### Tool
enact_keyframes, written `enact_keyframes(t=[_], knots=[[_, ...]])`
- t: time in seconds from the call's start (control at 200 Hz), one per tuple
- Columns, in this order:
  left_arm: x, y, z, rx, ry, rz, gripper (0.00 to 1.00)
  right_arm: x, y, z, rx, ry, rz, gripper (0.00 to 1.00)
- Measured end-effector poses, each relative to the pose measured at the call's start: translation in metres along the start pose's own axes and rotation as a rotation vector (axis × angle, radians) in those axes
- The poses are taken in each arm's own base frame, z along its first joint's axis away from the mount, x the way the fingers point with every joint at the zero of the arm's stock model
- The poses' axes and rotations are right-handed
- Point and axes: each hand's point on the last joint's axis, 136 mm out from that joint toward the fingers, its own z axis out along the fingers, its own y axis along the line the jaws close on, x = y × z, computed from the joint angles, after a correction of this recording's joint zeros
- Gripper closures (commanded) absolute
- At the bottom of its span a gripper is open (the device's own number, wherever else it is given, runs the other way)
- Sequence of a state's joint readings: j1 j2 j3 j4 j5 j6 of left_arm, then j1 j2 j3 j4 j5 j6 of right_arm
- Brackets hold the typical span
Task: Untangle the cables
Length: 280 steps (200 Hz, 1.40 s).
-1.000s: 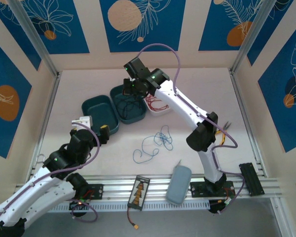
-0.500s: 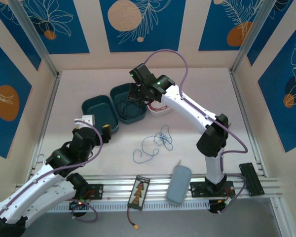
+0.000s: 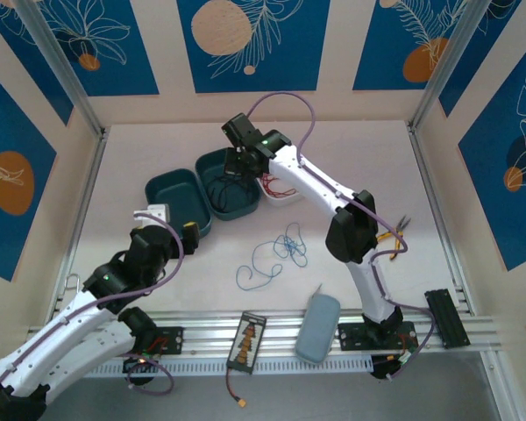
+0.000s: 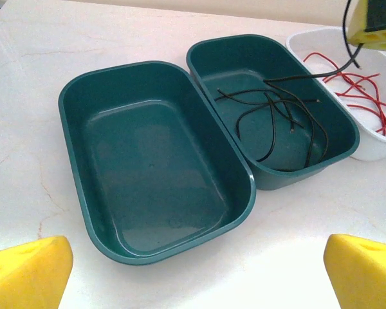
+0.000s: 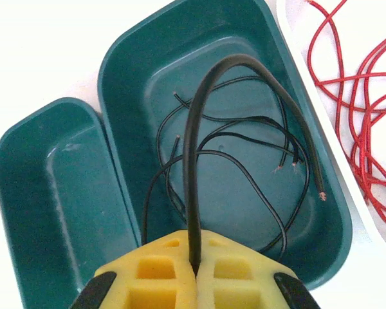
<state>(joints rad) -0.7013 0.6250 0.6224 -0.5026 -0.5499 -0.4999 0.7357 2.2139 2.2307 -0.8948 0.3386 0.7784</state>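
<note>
One black cable (image 5: 190,161) arches up from the black cables (image 4: 268,103) in the teal tray (image 5: 119,84), pinched in the right gripper (image 5: 194,267). Red cables (image 5: 367,129) lie in the white tray (image 4: 373,151) at its 3 o'clock; blue cables (image 3: 276,254) sprawl on the table (image 3: 386,149) at 5 o'clock (top view). The left gripper (image 4: 196,270) gapes wide.

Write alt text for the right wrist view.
The right gripper, shut on a black wire, holds it arching over a green tray where more black wires lie. A second, empty green tray sits to the left, and red wires lie in a white tray at the right.
</note>
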Motion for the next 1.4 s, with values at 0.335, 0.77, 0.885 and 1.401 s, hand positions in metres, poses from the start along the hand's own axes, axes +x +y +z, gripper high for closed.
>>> enact_keyframes(t=[0.335, 0.77, 0.885, 1.401], knots=[[0.005, -0.001, 0.003, 0.006, 0.018, 0.003, 0.00, -0.011, -0.002, 0.022, 0.093, -0.078, -0.028, 1.00], [0.006, -0.007, 0.008, 0.026, 0.030, -0.002, 0.00, 0.031, 0.010, 0.052, 0.115, 0.005, -0.080, 0.81], [0.005, -0.010, 0.010, 0.031, 0.031, -0.011, 0.00, 0.039, 0.014, 0.052, 0.105, 0.025, -0.082, 0.69], [0.008, -0.016, 0.014, 0.057, 0.050, -0.019, 0.00, 0.058, -0.007, 0.004, 0.103, 0.069, -0.109, 0.39]])
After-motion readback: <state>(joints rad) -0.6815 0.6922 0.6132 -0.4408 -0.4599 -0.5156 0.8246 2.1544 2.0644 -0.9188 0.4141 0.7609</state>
